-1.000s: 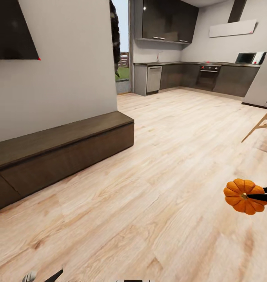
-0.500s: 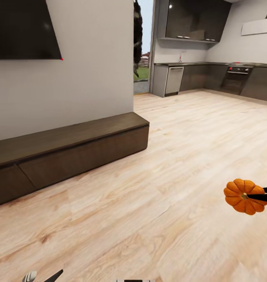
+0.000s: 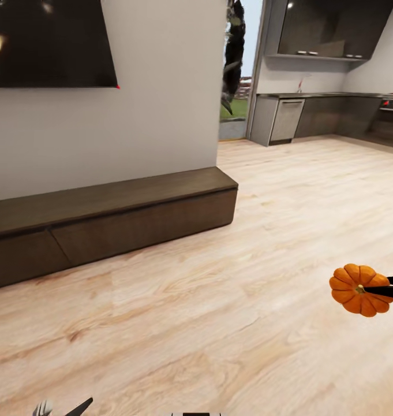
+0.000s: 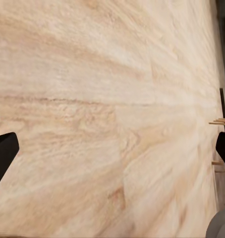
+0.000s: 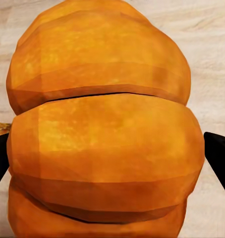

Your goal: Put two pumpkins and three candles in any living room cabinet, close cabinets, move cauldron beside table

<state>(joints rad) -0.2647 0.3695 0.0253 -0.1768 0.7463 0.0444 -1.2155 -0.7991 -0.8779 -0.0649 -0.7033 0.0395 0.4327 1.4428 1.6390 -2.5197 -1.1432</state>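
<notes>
One pumpkin [image 3: 358, 297] sits clamped in the right end effector [image 3: 386, 287] above bare floor [image 3: 219, 300], cabinet [image 3: 112, 222] shut.

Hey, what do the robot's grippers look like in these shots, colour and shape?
Little of them shows. The left gripper has two plain black fingers, flat and tapering, with a grey rounded part beside them. In the head view its tips look dark with a pale grey piece. The right gripper has matching black fingers. No cables or markings are visible.

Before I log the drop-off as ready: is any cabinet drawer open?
No: in the head view the cabinet shows flat, flush dark fronts with no pale drawer inside exposed.
</notes>
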